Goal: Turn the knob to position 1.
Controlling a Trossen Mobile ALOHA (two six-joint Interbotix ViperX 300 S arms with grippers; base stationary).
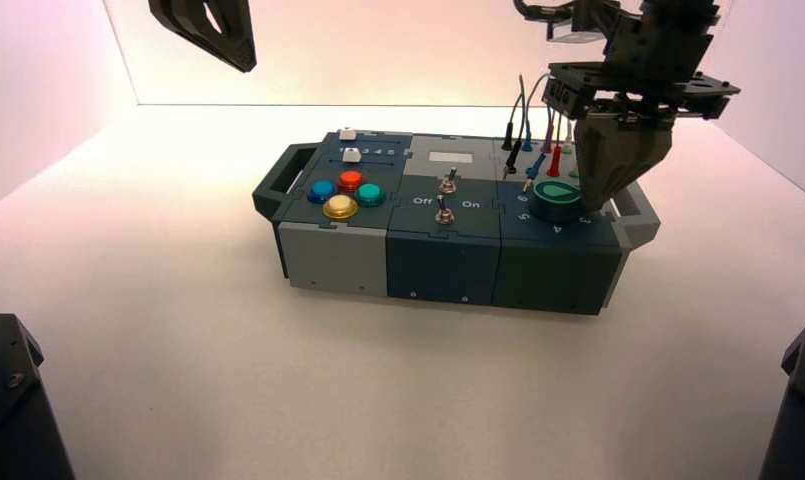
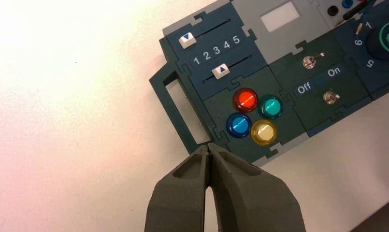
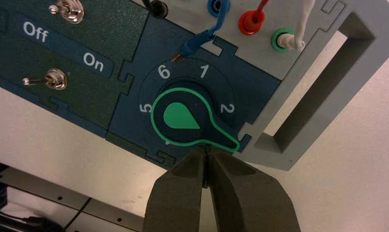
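One knob (image 3: 181,117); right gripper (image 3: 208,153) jaws closed beside.

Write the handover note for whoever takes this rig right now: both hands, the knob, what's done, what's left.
Right hand: shut, holding nothing, tips right beside the knob's pointed tip.
Left hand: shut, parked high over the box's button end.
Knob: at the box's right end; its pointer aims past the 2, where position 3 would sit.
Done: approach to the knob.
Left: turn the pointer back past 2 to 1.
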